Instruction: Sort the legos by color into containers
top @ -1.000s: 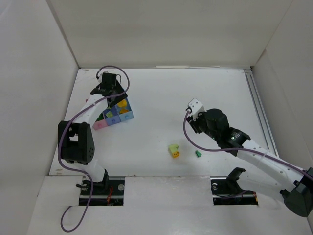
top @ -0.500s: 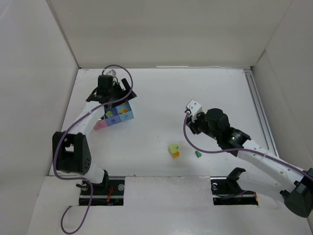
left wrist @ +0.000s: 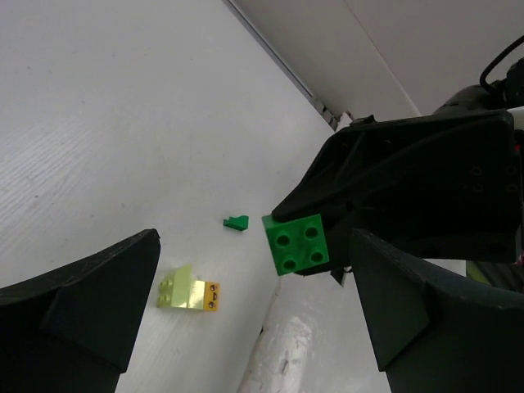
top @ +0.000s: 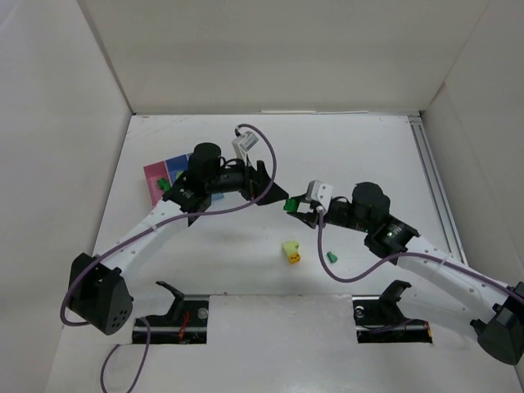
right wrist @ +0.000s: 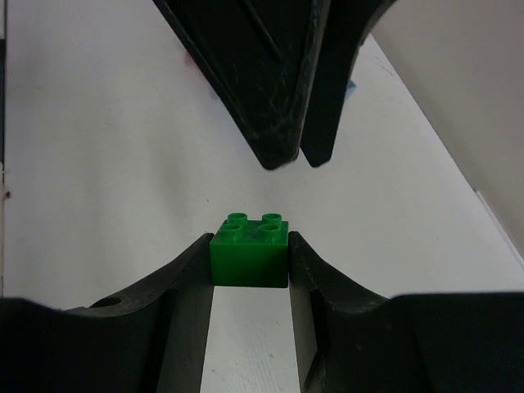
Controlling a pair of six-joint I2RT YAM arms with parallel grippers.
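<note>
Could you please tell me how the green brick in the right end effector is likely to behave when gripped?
The green brick looks rigid: its flat sides sit square between the fingers of the right end effector without deforming. It is small, so probably light. Its smooth plastic may slip or twist if pinched lightly.

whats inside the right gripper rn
A green four-stud lego, pinched at its sides by the right gripper. Its studs and front face show; the faces against the fingers and its underside are covered.
</note>
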